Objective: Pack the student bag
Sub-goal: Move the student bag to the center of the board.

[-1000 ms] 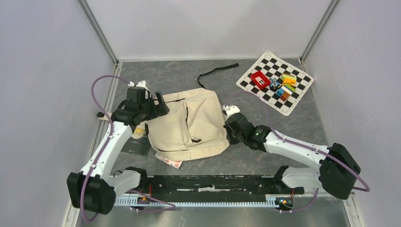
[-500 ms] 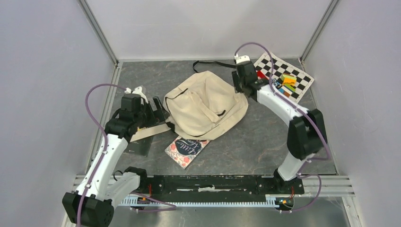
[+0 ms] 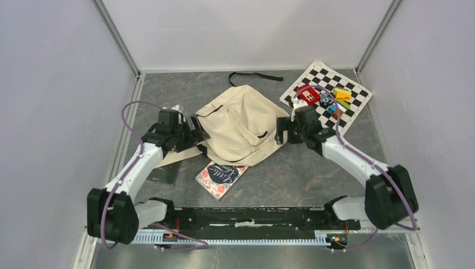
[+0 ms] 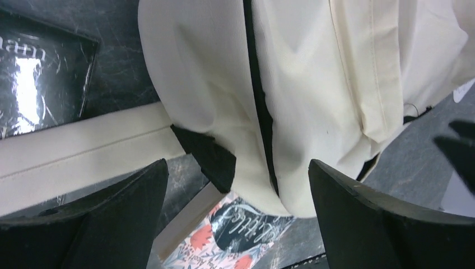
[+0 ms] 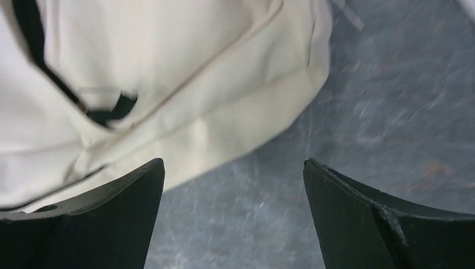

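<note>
Now right hand (image 3: 283, 130) off student bag (image 3: 241, 131).

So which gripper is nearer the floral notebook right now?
Left. The left gripper is at the bag's left edge, just beyond the floral notebook; the right gripper is at the bag's right edge, farther off.

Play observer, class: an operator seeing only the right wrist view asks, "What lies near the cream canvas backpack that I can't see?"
Observer: A floral-covered book lies at the cream canvas backpack's near edge.
Operator: Where is the left arm?
Observer: Its left fingers stand open above the backpack's left edge.
Operator: Anything further right?
Observer: A black-and-white checkered mat with coloured blocks, in the far right corner.
</note>
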Available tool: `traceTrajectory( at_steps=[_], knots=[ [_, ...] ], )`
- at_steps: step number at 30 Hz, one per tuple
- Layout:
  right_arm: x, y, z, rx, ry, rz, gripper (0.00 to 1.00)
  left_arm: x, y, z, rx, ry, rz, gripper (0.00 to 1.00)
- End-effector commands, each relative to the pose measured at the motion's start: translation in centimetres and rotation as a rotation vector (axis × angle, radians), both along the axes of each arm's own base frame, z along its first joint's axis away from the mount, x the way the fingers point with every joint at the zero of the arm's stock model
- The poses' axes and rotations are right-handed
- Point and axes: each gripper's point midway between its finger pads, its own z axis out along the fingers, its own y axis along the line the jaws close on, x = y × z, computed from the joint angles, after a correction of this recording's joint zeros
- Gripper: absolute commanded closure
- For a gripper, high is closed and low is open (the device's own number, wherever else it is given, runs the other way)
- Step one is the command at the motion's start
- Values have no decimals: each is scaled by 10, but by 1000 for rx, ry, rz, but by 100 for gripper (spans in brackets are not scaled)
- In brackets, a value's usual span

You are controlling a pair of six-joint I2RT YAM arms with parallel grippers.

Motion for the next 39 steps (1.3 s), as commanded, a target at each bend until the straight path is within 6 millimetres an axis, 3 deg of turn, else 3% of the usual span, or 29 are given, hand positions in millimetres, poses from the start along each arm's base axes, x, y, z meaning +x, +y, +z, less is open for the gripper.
traceTrajectory(
  at_steps=[1,6,10,17,20,22,27,29,31,35,39],
  knots=[
    [-33,32,18,277,-37,7,2,48,3,19,29,-104,49,0],
    [-69,47,3,446,28,-17,2,65,5,-4,72,-30,56,1],
    [-78,61,-8,520,45,-19,2,70,-6,-15,22,-2,38,12],
    [-78,98,-8,671,111,65,2,68,-16,-26,-12,22,-18,54],
    [-68,100,-4,664,68,59,5,66,-19,-27,-22,27,-35,80],
    [-56,97,2,636,20,49,13,70,-22,-17,-41,-7,-45,97],
    [-19,97,27,613,-66,55,54,82,-48,47,-111,-151,-151,98],
    [2,94,35,596,-92,54,76,81,-65,75,-138,-198,-212,98],
    [23,87,43,559,-119,48,88,75,-85,102,-154,-245,-272,98],
    [59,68,60,482,-144,51,94,46,-127,137,-165,-321,-346,98],
    [66,38,70,372,-181,22,88,3,-171,145,-235,-338,-294,98]
  ],
)
